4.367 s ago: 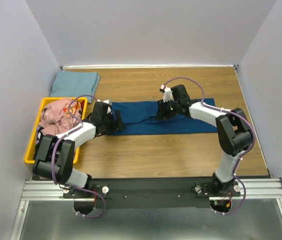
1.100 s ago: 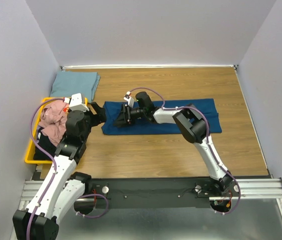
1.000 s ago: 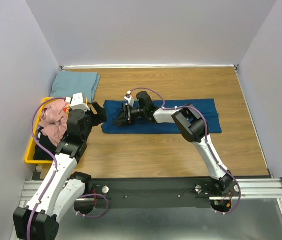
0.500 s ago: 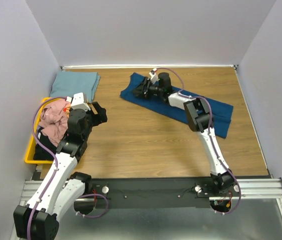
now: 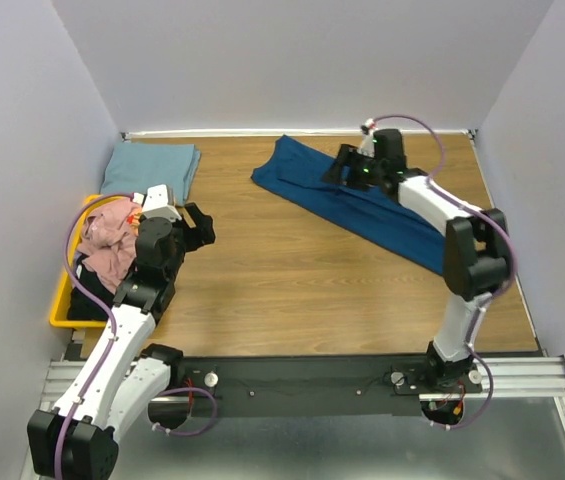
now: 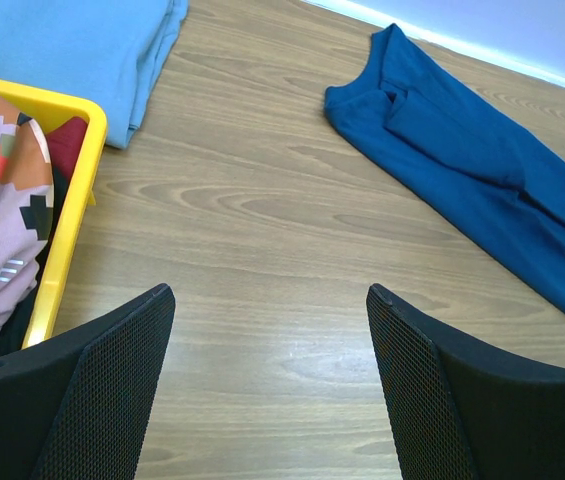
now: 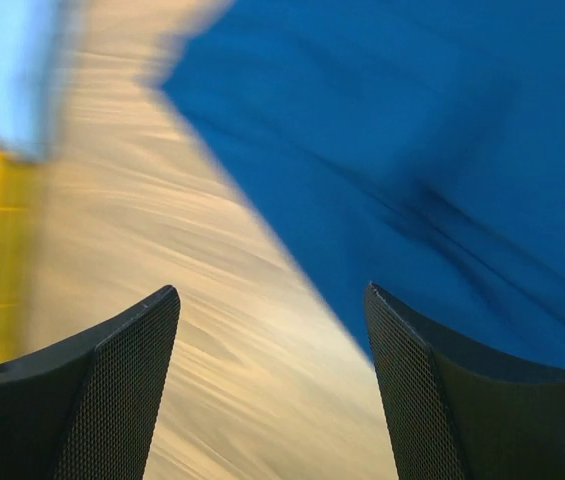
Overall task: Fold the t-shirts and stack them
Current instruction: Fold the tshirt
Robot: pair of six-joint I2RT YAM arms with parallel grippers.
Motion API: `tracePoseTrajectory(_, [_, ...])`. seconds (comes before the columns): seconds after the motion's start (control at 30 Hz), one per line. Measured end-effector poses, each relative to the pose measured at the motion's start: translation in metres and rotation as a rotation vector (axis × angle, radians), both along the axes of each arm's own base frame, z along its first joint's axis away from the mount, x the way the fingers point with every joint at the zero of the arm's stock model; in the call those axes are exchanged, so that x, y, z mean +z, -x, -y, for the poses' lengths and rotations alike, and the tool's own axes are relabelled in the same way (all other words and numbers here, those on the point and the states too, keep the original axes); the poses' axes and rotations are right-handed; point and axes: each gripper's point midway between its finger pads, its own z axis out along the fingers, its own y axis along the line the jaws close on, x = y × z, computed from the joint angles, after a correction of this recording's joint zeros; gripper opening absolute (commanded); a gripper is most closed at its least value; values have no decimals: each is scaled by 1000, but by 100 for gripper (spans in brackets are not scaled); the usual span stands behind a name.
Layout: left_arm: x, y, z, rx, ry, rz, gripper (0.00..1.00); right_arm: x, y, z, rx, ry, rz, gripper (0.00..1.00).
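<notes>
**Both grippers open, dark blue t-shirt flat at the far right of the table**

The dark blue t-shirt [image 5: 362, 205] lies spread on the wooden table [image 5: 282, 300]. It is a long, loosely folded strip running diagonally from near the back wall at centre down toward the right edge. No print shows on the side facing up.

The right gripper [image 5: 342, 168] is over the far end of that strip. In the right wrist view its fingers [image 7: 112, 380] are spread wide with only blurred blue cloth and wood between them, so it grips nothing. I cannot tell whether the fingertips touch the cloth.

The left gripper [image 6: 269, 295] hangs over bare wood just right of the yellow bin [image 6: 77, 190], well apart from the blue shirt. Its jaws are wide apart and hold nothing.

The pale grey-blue t-shirt [image 5: 150, 165] sits folded in the far left corner, its near edge touching the bin's far rim.

The pink t-shirt [image 5: 110, 238], with a blocky pattern, is crumpled in the bin on top of a black garment [image 5: 84, 300].
</notes>
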Motion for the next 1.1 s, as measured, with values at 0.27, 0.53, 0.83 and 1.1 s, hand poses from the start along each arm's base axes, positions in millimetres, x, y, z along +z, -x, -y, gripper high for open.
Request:
tracePoseTrajectory(0.27, [4,0,0,0,3,13,85,-69,77,130,-248,365,-218,81])
tracePoseTrajectory(0.53, [4,0,0,0,3,14,85,-111,126,148,-228,468,-381,81])
tracePoseTrajectory(0.83, [10,2,-1,1,10,37,85,-109,145,92,-93,368,-381,81])
tracePoseTrajectory(1.1, [10,2,-1,1,9,36,85,-101,213,-72,243,243,-453,81])
